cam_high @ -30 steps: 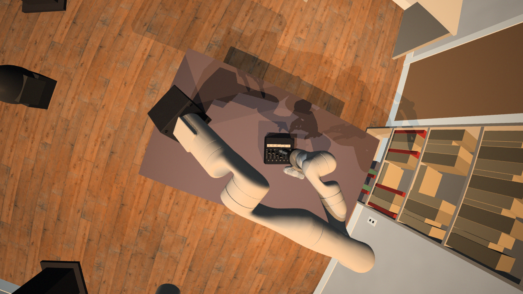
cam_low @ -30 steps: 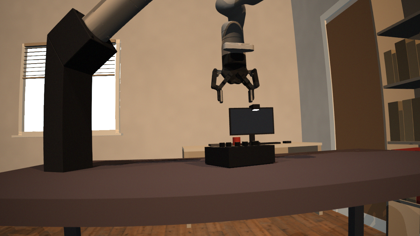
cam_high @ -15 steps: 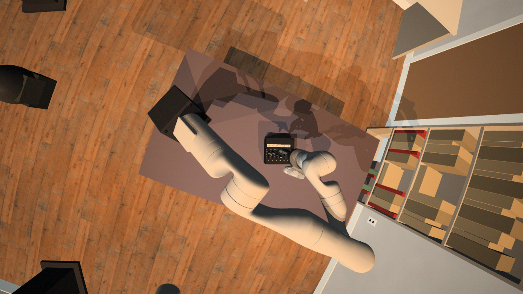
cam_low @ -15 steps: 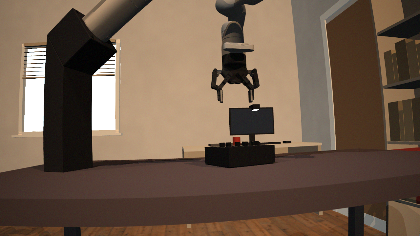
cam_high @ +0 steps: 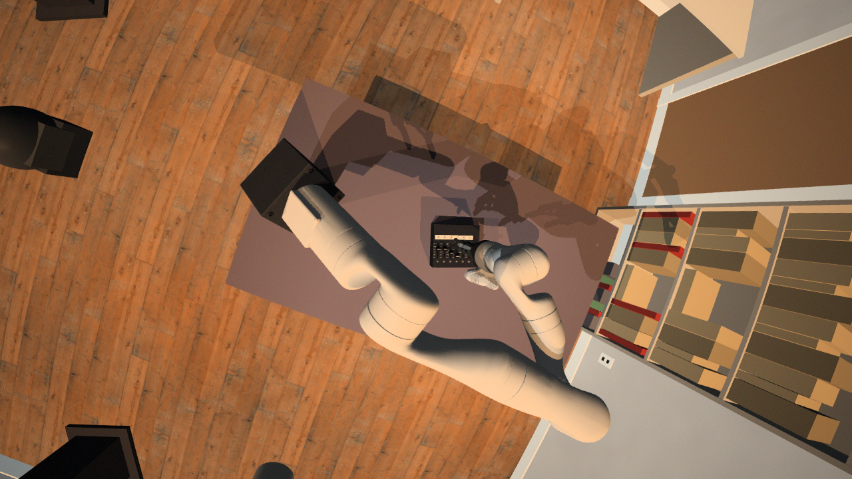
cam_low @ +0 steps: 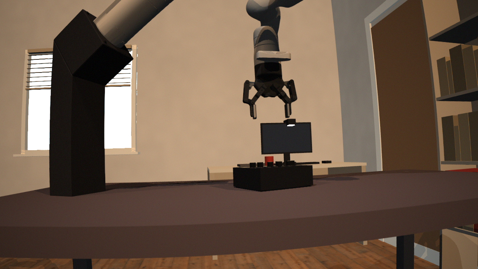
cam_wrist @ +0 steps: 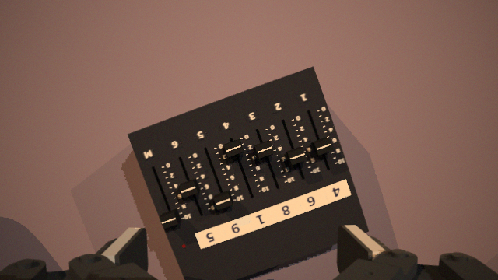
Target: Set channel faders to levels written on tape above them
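The black lighting desk [cam_wrist: 249, 175] stands on its feet on the brown table; it also shows in the overhead view [cam_high: 454, 241] and the side view [cam_low: 273, 177]. In the wrist view it appears upside down, with channels 1 to 6 and M running from right to left. The pale tape [cam_wrist: 273, 215] reads 4 under channel 1, 8 under 3, 1 under 4 and 5 under 6. The master cap [cam_wrist: 169, 220] sits near its 10 mark. The channel 4 cap [cam_wrist: 233, 148] is near the low end and the channel 5 cap [cam_wrist: 222, 201] near the high end. My gripper [cam_low: 270, 112] hangs open and empty well above the desk.
The arm's black pedestal [cam_low: 76, 110] stands on the table's left part. A monitor [cam_low: 286, 137] stands on a far desk behind the lighting desk. Bookshelves [cam_high: 744, 297] line the right side of the room.
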### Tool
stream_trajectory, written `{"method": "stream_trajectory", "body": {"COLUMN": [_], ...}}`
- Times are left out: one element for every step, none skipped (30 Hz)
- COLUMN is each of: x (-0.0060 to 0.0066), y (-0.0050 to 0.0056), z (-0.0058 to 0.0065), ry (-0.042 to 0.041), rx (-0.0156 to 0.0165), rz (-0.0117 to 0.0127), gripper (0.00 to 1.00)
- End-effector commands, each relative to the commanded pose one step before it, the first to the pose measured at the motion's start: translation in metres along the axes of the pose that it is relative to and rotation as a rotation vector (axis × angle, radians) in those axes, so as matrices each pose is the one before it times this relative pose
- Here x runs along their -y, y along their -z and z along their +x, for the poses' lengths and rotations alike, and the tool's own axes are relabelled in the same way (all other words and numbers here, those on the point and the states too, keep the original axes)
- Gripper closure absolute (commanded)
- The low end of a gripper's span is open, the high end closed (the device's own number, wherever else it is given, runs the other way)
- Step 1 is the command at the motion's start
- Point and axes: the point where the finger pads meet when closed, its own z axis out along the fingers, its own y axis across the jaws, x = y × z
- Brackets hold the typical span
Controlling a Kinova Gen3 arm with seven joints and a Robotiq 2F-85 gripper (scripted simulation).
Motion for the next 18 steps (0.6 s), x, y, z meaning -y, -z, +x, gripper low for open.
{"method": "stream_trajectory", "body": {"x": [0.00268, 0.00173, 0.00189, 0.00205, 0.00222, 0.00239, 0.00256, 0.00274, 0.00292, 0.00310, 0.00328, 0.00346, 0.00365, 0.00383, 0.00000, 0.00000, 0.00401, 0.00419], "y": [-0.00091, -0.00066, -0.00072, -0.00078, -0.00085, -0.00092, -0.00100, -0.00107, -0.00115, -0.00123, -0.00131, -0.00140, -0.00148, -0.00157, 0.00000, 0.00000, -0.00166, -0.00176], "z": [-0.00388, -0.00198, -0.00217, -0.00237, -0.00257, -0.00279, -0.00300, -0.00323, -0.00346, -0.00370, -0.00394, -0.00419, -0.00444, -0.00470, 0.00000, 0.00000, -0.00497, -0.00524], "ry": [0.00233, 0.00183, 0.00199, 0.00215, 0.00232, 0.00249, 0.00266, 0.00283, 0.00300, 0.00316, 0.00333, 0.00349, 0.00365, 0.00380, 0.00000, 0.00000, 0.00395, 0.00408], "rx": [0.00576, 0.00302, 0.00331, 0.00361, 0.00393, 0.00425, 0.00458, 0.00492, 0.00527, 0.00563, 0.00600, 0.00637, 0.00675, 0.00715, 0.00000, 0.00000, 0.00754, 0.00795], "rz": [0.00489, 0.00335, 0.00366, 0.00398, 0.00431, 0.00465, 0.00500, 0.00536, 0.00572, 0.00608, 0.00645, 0.00683, 0.00721, 0.00760, 0.00000, 0.00000, 0.00798, 0.00837], "gripper": [0.00, 0.00, 0.00, 0.00, 0.00, 0.00, 0.00, 0.00, 0.00, 0.00, 0.00, 0.00, 0.00, 0.00, 0.00, 0.00, 0.00, 0.00]}}
